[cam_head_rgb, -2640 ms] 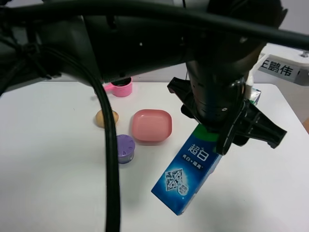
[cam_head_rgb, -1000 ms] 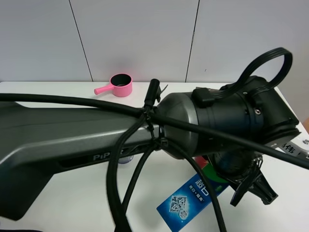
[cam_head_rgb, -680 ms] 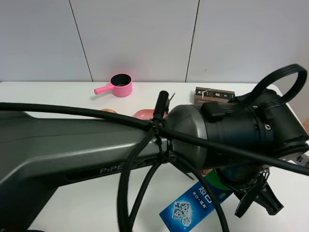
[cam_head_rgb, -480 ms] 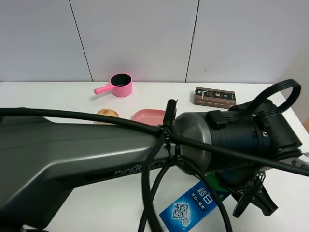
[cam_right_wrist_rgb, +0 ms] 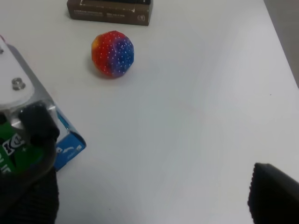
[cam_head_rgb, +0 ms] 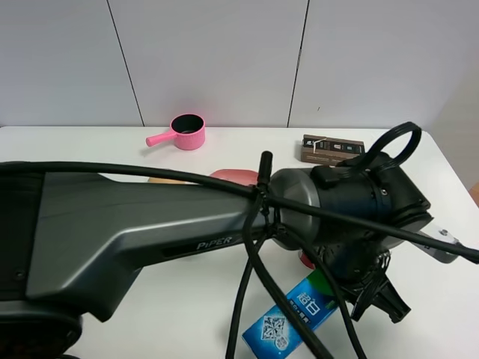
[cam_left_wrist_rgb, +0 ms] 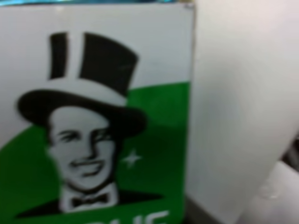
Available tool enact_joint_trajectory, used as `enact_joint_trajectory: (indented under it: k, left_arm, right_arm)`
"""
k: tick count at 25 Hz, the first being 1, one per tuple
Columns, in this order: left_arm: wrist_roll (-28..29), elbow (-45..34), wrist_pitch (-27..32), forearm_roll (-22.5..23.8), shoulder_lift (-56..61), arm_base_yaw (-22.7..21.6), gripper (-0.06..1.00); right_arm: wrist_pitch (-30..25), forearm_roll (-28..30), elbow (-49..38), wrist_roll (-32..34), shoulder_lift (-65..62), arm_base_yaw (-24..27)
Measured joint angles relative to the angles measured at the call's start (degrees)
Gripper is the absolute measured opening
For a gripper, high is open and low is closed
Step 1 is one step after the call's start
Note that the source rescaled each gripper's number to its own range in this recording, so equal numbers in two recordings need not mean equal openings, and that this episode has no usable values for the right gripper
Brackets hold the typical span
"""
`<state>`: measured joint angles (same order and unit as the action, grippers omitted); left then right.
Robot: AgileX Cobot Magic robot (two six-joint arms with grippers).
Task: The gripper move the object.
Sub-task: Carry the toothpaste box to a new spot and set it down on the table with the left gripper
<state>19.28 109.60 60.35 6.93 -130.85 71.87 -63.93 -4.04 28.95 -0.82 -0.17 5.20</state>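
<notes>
Here the left gripper is hovering low over the right side of the counter. The green-and-blue toothpaste box is slanting beneath it, green end tucked under the gripper, blue end pointing toward the near edge. Whether its jaws are clamping the box cannot be told.

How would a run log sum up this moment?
left pincer: at toothpaste box green end | grip: hidden | colourful ball: apart from it, near brown box

bright, even light; left wrist blurred
</notes>
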Motion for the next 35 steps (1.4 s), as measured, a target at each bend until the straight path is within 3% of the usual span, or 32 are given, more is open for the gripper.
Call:
enact_joint_trajectory:
  k: [7,35]
  left_arm:
    - [-0.3,0.0,-0.4,-2.8,-2.6,0.0,0.00]
    - [-1.3,0.1,-1.4,-6.4,-6.1,0.0,0.00]
  right_arm:
    - [-0.8,0.2,-0.4,0.0,0.0,0.0]
    - [0.3,-1.2,-0.4,0.0,0.0,0.0]
